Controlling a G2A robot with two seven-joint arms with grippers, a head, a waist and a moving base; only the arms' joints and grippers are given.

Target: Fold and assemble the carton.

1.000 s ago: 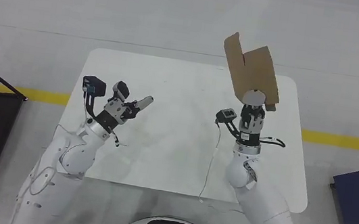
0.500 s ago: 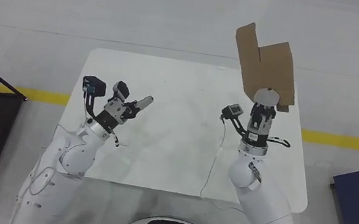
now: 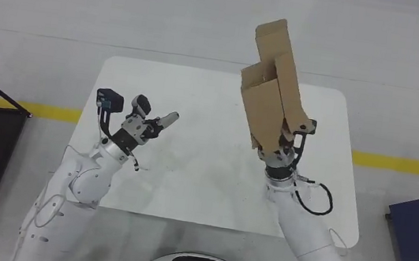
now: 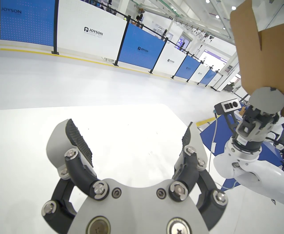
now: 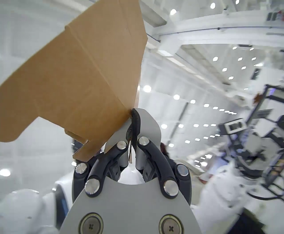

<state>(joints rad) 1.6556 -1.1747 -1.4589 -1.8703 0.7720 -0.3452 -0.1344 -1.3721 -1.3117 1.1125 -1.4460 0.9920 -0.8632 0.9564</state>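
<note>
The right claw (image 5: 131, 115) clamps an edge of the raised carton (image 5: 84, 73); the left claw (image 4: 131, 135) gapes wide over the table (image 3: 196, 113).

The left arm (image 3: 79, 181) and right arm (image 3: 313, 248) wear glossy white, rounded shells with dark wrist collars. The left end effector (image 4: 129, 128) has a silver-grey plate, black linkages pinned by round silver screws, and pale grey fingers (image 4: 55, 137) faced with ribbed black pads (image 4: 79, 141). The right end effector (image 5: 132, 119) is built alike. In the top view, a small black camera (image 3: 108, 101) sits at nine o'clock of the left end effector, and a black cable (image 3: 316, 196) loops at four o'clock of the right wrist.
</note>
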